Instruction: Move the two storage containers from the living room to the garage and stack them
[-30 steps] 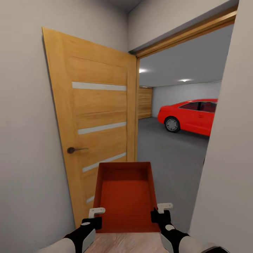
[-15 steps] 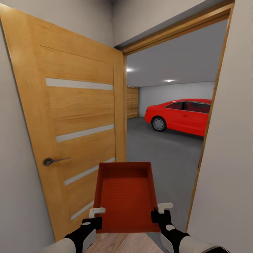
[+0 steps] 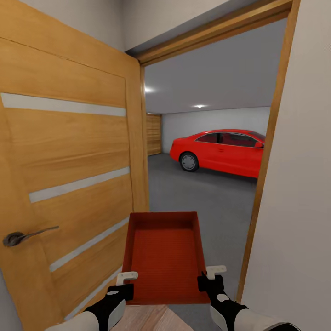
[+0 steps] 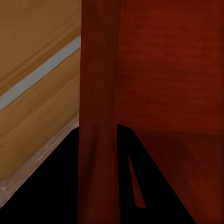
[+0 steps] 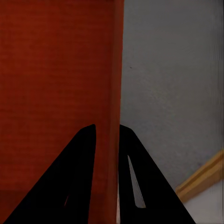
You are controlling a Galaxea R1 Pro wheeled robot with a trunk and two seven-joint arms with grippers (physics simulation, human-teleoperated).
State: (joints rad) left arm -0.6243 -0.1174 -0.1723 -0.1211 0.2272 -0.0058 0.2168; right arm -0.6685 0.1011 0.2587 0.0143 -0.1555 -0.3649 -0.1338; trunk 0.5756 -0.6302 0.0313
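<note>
Two hands grip one storage container (image 3: 165, 255) by its side walls at the lower centre of the head frame. The left hand (image 3: 120, 286) is closed on the container's left wall near the corner closest to the robot; in the left wrist view, its dark fingers (image 4: 51, 186) straddle that red wall (image 4: 98, 116), one on each face. The right hand (image 3: 209, 280) is closed likewise on the right wall; in the right wrist view, its fingers (image 5: 70, 182) pinch the thin red wall (image 5: 114, 93) between them. The container is orange-red, rectangular and open-topped, with a ribbed bottom; it is held level, its long axis pointing away from the robot toward the doorway. A patch of light wood planks (image 3: 151, 319) shows beneath its near edge at the bottom of the frame. To the left, filling the left third of the frame, stands an open wooden door (image 3: 69, 184) with four pale horizontal strips and a dark lever handle (image 3: 25, 236) at the lower left. A wooden door frame (image 3: 266, 151) runs down the right of centre, with a pale wall (image 3: 299, 184) beyond it at the right edge. Through the opening lies the garage: a dark grey floor (image 3: 202, 195), a red car (image 3: 220, 151) at centre right, a white back wall (image 3: 211, 120), a wood-panelled door (image 3: 154, 134) and a grey ceiling with two lit lamps.
</note>
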